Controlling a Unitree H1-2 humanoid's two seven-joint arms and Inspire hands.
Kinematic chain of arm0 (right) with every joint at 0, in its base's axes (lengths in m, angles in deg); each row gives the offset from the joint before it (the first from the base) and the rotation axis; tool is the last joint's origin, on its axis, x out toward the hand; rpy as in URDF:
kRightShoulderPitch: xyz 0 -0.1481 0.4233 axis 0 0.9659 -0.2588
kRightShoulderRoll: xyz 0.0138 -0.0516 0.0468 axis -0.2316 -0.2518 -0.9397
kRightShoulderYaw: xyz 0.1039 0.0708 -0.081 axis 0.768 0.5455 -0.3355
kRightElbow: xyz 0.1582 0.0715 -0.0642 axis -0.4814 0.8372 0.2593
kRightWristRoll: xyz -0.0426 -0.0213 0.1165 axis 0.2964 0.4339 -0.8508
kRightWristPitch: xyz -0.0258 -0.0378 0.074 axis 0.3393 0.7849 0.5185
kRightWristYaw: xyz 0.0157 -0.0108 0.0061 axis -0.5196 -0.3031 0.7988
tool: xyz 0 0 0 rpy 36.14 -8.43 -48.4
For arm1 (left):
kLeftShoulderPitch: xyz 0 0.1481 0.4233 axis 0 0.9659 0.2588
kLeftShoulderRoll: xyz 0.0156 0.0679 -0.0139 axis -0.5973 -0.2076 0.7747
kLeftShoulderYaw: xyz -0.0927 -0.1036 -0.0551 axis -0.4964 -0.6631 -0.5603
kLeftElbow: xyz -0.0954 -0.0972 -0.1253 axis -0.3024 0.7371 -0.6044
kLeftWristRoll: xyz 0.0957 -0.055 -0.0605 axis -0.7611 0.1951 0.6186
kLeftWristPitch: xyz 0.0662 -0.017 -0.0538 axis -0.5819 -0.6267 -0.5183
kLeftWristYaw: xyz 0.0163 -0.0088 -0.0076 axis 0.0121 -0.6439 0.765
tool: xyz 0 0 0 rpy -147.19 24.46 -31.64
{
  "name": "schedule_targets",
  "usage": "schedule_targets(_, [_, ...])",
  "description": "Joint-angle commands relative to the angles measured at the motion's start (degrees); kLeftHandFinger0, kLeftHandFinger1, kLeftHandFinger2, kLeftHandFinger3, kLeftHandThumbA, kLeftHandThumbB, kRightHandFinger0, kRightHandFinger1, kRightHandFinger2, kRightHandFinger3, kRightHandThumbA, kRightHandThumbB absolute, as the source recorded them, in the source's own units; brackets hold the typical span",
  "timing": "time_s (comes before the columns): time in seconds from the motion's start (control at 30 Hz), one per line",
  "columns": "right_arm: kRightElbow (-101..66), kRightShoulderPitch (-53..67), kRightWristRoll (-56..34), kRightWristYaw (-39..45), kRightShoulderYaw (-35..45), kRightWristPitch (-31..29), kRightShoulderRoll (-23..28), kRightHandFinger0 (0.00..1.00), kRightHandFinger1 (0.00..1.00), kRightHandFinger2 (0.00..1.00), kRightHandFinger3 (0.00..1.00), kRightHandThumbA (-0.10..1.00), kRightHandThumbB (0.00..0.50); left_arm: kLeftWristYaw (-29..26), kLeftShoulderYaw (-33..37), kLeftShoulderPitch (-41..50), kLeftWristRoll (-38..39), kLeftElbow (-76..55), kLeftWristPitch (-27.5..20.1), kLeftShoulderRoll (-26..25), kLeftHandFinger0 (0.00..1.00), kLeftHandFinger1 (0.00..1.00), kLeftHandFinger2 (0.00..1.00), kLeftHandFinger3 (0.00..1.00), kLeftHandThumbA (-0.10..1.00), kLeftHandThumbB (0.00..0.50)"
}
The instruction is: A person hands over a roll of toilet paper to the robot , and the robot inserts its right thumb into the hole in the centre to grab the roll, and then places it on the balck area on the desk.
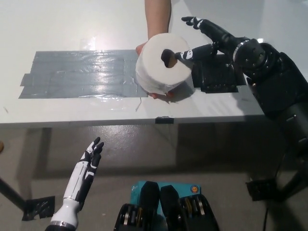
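Note:
A person's hand (155,19) reaches in from the top and holds a white toilet paper roll (162,65) above the table, its centre hole facing up towards me. My black right hand (204,39) is open at the roll's right side. Its thumb lies across the roll's face with the tip at the edge of the hole; the other fingers spread above and behind the roll. The small black area (219,73) on the desk lies just right of the roll, partly under my right arm. My white left hand (87,166) rests open below the table edge at lower left.
A wide grey taped patch (82,73) covers the left and middle of the white table (72,110). The table's front edge runs across the picture's middle, with floor below it. A dark stand foot (262,188) sits on the floor at lower right.

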State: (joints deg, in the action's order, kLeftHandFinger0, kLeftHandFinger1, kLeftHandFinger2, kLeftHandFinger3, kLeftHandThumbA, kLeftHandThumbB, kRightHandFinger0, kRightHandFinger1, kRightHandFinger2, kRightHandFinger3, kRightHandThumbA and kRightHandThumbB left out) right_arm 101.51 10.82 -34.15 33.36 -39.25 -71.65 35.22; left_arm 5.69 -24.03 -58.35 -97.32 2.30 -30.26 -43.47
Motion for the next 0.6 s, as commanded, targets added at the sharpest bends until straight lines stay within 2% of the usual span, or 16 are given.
schedule_targets(0.0, [-0.62, -4.55, 0.78, -0.13, 0.25, -1.27, -0.04, 1.0, 1.0, 1.0, 1.0, 0.97, 0.381, -0.13, 0.09, -0.93, -0.37, -1.64, -0.94, -0.74, 1.0, 1.0, 1.0, 1.0, 0.99, 0.065])
schedule_targets(0.03, [-0.68, -4.71, 0.79, -0.03, 0.32, -1.19, 0.05, 1.0, 1.0, 1.0, 1.0, 1.0, 0.408, -0.13, 0.08, -0.98, -0.31, -1.52, -1.09, -0.75, 1.0, 1.0, 1.0, 1.0, 0.99, 0.056])
schedule_targets(0.07, [-1.29, -4.87, 0.48, 0.37, 0.63, -0.61, 0.21, 1.0, 1.0, 1.0, 1.0, 0.97, 0.405, -0.09, -0.01, -1.02, 0.08, -1.42, -1.38, -0.67, 1.0, 1.0, 1.0, 1.0, 0.97, 0.052])
schedule_targets(0.1, [-1.87, -5.12, 0.19, 0.8, 0.9, -0.38, 0.51, 1.0, 1.0, 1.0, 1.0, 0.98, 0.442, -0.12, -0.05, -1.11, 0.27, -1.12, -2.0, -0.67, 1.0, 1.0, 1.0, 1.0, 0.97, 0.051])
schedule_targets(0.2, [-2.96, -5.7, 0.34, 1.11, 1.1, -0.53, 1.44, 1.0, 1.0, 1.0, 1.0, 1.0, 0.398, -0.32, -0.07, -1.3, -0.03, -0.96, -2.09, -0.73, 1.0, 1.0, 1.0, 1.0, 0.96, 0.047])
schedule_targets(0.3, [-4.89, -6.08, -0.38, 2.36, 1.84, 0.31, 2.6, 1.0, 1.0, 1.0, 1.0, 1.0, 0.393, -0.07, 0.03, -1.17, -0.15, -1.6, -0.91, -0.79, 1.0, 1.0, 1.0, 1.0, 0.96, 0.049])
schedule_targets(0.43, [-5.91, -6.23, -4.58, 3.66, 5.95, 2.4, 2.43, 1.0, 1.0, 1.0, 1.0, 0.87, 0.386, -0.01, -0.05, -1.02, 0.03, -1.47, -1.01, -0.9, 1.0, 1.0, 1.0, 1.0, 0.95, 0.048])
schedule_targets(0.5, [-7.25, -6.66, -3.29, 3.68, 6.03, 2.9, 3.1, 1.0, 1.0, 1.0, 1.0, 0.93, 0.406, -0.24, -0.05, -1.07, -0.18, -1.01, -1.5, -0.93, 1.0, 1.0, 1.0, 1.0, 0.96, 0.05])
schedule_targets(0.57, [-8.52, -6.74, -2.41, 3.7, 5.99, 3.24, 3.52, 1.0, 1.0, 1.0, 1.0, 0.97, 0.404, -0.11, -0.02, -0.94, -0.07, -1.12, -1.12, -0.93, 1.0, 1.0, 1.0, 1.0, 0.96, 0.054])
